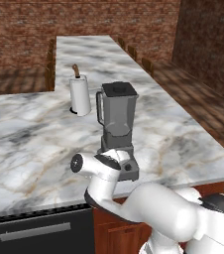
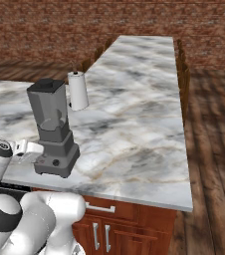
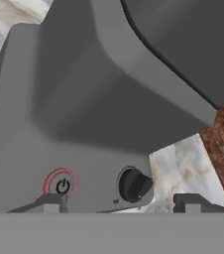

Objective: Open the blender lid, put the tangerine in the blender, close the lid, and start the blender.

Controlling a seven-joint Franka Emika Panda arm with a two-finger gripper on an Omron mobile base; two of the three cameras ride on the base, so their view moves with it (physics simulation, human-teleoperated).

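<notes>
Blender (image 1: 118, 119): lid (image 1: 119, 90) seated, start step in hand. Gripper (image 3: 119, 202) held spread, empty, at base. Red pwr btn (image 3: 61, 184) to be pressed next w/ left tip.

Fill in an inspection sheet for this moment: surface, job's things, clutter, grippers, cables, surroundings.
Surface: grey-veined white marble counter, L-shaped.
Job's things: tall grey blender near the front edge; square dark lid sits on the jar; red-ringed power button and dark knob on its base; tangerine not seen.
Clutter: white paper-towel roll upright behind the blender.
Grippers: gripper at the blender base, fingers apart, one finger at the button.
Cables: nothing seen.
Surroundings: red brick walls, wooden floor, wood cabinets.
</notes>
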